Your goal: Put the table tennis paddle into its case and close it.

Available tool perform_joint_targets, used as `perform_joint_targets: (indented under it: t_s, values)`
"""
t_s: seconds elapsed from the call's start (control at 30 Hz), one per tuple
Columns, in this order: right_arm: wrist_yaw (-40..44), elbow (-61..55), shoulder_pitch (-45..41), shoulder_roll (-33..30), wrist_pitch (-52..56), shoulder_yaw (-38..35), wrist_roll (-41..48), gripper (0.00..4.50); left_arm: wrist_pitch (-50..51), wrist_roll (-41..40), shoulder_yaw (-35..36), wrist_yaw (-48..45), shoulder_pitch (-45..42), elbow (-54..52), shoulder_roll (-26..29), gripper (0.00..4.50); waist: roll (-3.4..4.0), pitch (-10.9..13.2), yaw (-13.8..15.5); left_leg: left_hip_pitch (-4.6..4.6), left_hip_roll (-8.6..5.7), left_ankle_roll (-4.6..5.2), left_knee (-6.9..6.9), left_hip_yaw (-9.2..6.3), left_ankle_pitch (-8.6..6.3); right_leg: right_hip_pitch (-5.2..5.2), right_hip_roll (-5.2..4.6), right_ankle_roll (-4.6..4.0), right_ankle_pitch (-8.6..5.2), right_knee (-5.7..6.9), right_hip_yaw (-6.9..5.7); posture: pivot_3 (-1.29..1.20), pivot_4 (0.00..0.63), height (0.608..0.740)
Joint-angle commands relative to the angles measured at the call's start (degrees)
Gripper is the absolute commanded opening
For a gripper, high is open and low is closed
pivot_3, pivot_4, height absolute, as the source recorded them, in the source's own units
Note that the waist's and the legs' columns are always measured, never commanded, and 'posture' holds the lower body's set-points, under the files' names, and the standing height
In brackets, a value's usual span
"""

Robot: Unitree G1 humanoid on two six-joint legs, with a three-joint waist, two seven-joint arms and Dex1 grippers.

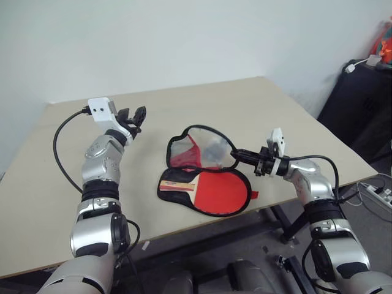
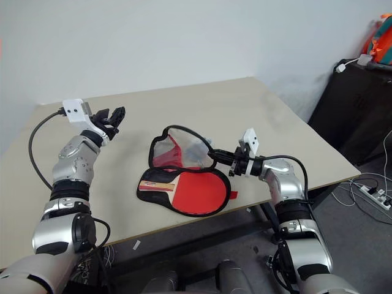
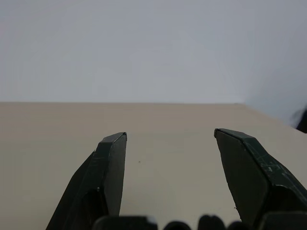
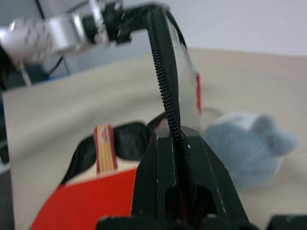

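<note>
We see the beige tabletop carrying the case, which lies open just left of our right hand. That hand is clamped tight on the zipper rim of the raised clear-plastic flap, holding it up. Our left hand hangs over bare tabletop well to the left of the case, fingers spread, holding nothing.

Risk, as we judge it: the flap is soft, so folding it down one-handed may drag the whole case or shift the table tennis paddle. Its handle sits close to the rim and could snag the zipper.

The paddle lies flat in the lower black half, below and left of the right hand, red face up, light wooden handle pointing toward the left hand. A small red tab sticks out near the right hand.
</note>
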Motion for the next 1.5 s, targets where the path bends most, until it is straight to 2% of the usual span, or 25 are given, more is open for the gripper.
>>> perform_joint_targets:
  t_s: [0.03, 0.4, 0.87, 0.9, 0.97, 1.2, 1.5]
  values:
    - [0.8, -1.5, -0.5, -0.5, -3.6, 0.7, -0.8, 0.02, -1.6, -0.1, 0.3, -0.7, -2.9, 0.3, 1.5, 3.08, 0.0, 0.0, 0.0, 0.0, 0.0, 0.0, 0.0, 0.0, 0.0, 0.0, 0.0, 0.0, 0.0, 0.0, 0.0, 0.0, 0.0, 0.74]
    - [6.3, -3.7, 0.3, -0.7, -7.2, 0.4, 2.4, 0.02, -1.5, 0.8, -1.1, -1.7, -3.1, 1.6, 1.1, 3.08, -0.01, 0.0, 0.0, -0.02, 0.0, 0.0, 0.01, -0.01, 0.0, 0.0, 0.0, 0.0, 0.0, -0.01, 0.0, 0.0, 0.0, 0.74]
    - [13.2, -2.8, 1.1, -5.2, -15.9, 7.8, -4.1, 0.02, -1.6, 2.2, -4.0, -4.2, -5.2, 4.2, 0.6, 3.08, -0.03, 0.0, 0.1, -0.02, -0.01, 0.0, 0.03, -0.01, 0.0, 0.01, -0.01, 0.0, 0.0, -0.01, 0.0, 0.0, 0.0, 0.74]
    - [13.5, -2.6, 1.2, -5.5, -17.3, 8.4, -4.8, 0.39, -1.7, 2.3, -4.0, -4.2, -5.2, 4.3, 0.5, 3.08, -0.03, 0.0, 0.1, -0.01, -0.01, 0.0, 0.03, -0.01, 0.0, 0.01, -0.01, 0.0, 0.0, -0.01, 0.0, 0.0, 0.0, 0.74]
    - [13.6, -1.8, 1.3, -5.8, -19.3, 9.3, -6.1, 0.62, -1.7, 2.4, -4.0, -4.3, -5.2, 4.4, 0.4, 3.08, -0.04, 0.0, 0.1, -0.01, -0.01, 0.0, 0.03, -0.01, 0.0, 0.02, -0.01, 0.0, 0.0, 0.0, 0.0, 0.0, 0.0, 0.74]
    - [14.0, -0.5, 0.7, -6.0, -20.7, 10.6, -7.2, 2.55, -1.6, 2.4, -4.0, -4.6, -5.3, 4.3, 0.1, 3.08, -0.04, 0.0, 0.0, 0.02, -0.01, 0.0, 0.03, -0.01, 0.0, 0.02, 0.0, 0.0, 0.0, 0.02, 0.0, 0.0, 0.0, 0.74]
    - [15.8, -1.9, 1.2, -9.4, -16.3, 12.7, -9.3, 2.55, -0.7, 2.2, -4.3, -6.1, -4.7, 2.7, -0.7, 3.08, -0.04, 0.0, 0.1, 0.0, -0.01, 0.0, 0.04, -0.01, 0.0, 0.02, 0.0, 0.0, 0.0, 0.01, 0.0, 0.0, 0.0, 0.74]
